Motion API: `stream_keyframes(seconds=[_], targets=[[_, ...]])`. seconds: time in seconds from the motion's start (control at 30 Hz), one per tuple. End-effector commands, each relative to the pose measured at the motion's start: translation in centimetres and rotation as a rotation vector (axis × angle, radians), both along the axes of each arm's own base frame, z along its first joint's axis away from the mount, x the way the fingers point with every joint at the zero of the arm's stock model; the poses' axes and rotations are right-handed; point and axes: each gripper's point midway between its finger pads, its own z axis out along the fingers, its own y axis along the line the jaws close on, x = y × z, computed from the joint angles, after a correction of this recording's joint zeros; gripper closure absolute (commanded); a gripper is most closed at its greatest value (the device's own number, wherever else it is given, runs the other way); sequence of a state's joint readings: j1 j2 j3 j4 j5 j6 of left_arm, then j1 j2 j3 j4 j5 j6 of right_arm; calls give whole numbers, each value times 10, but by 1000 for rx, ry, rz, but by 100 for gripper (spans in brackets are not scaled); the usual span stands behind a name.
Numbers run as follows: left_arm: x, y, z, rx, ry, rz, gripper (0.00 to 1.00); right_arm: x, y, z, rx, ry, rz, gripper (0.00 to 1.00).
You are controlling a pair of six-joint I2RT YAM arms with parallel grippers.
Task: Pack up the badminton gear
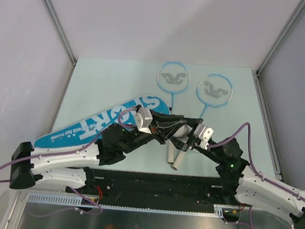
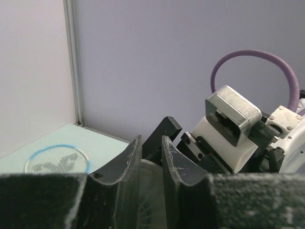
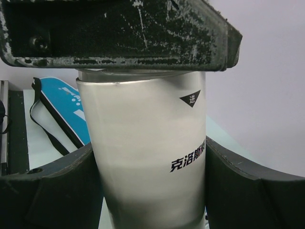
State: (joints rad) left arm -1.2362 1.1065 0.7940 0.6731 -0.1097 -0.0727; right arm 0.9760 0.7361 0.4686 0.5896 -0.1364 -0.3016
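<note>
My right gripper (image 3: 147, 164) is shut on the long white tube (image 3: 147, 152), which bears black lettering and stands tilted up from the table (image 1: 179, 150). My left gripper (image 2: 151, 155) is at the tube's top end, nearly shut against its lid. From above, the left gripper (image 1: 179, 128) and the right gripper (image 1: 191, 142) meet at the table's middle. Two light-blue rackets (image 1: 173, 78) (image 1: 214, 91) lie at the back. The blue "SPORT" bag (image 1: 105, 122) lies on the left, its black strap (image 3: 45, 119) beside it.
One racket head (image 2: 57, 161) lies ahead of the left gripper on the pale green table (image 1: 108, 80). The right wrist's camera housing (image 2: 233, 119) and purple cable (image 2: 267, 59) crowd the left gripper's right side. Metal posts and grey walls close in the back and sides.
</note>
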Motion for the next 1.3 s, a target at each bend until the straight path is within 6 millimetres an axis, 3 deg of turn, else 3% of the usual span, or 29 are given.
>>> stream_keyframes(seconds=[0.0, 0.23, 0.33, 0.4, 0.5, 0.63, 0.73, 0.9, 1.0, 1.07, 1.27], targets=[[-36, -19, -225, 620, 276, -171, 73, -33, -6, 64, 250, -22, 143, 81], [-38, -11, -271, 693, 330, -160, 74, -33, -14, 77, 279, -57, 117, 82], [-41, -13, -280, 706, 351, -176, 74, -33, -13, 75, 267, -68, 116, 82], [-41, -14, -274, 687, 360, -179, 71, -32, -11, 68, 229, -72, 107, 82], [-27, -12, -237, 611, 386, -162, 61, -18, -8, 34, 97, -22, 41, 82], [-15, -9, -162, 466, 422, -239, 42, -4, -14, -19, -69, 46, -46, 82], [-8, 1, -110, 384, 395, -251, 37, 1, -23, -37, -99, 77, -99, 82], [-12, 30, -41, 273, 332, -286, 30, 5, -34, -47, -99, 101, -150, 82], [0, 49, -30, 238, 350, -240, 27, 6, -37, -45, -96, 98, -162, 82], [7, 60, -38, 246, 374, -215, 26, 7, -38, -43, -88, 99, -170, 82], [-8, 64, -53, 267, 419, -310, 25, 11, -37, -46, -95, 110, -181, 82]])
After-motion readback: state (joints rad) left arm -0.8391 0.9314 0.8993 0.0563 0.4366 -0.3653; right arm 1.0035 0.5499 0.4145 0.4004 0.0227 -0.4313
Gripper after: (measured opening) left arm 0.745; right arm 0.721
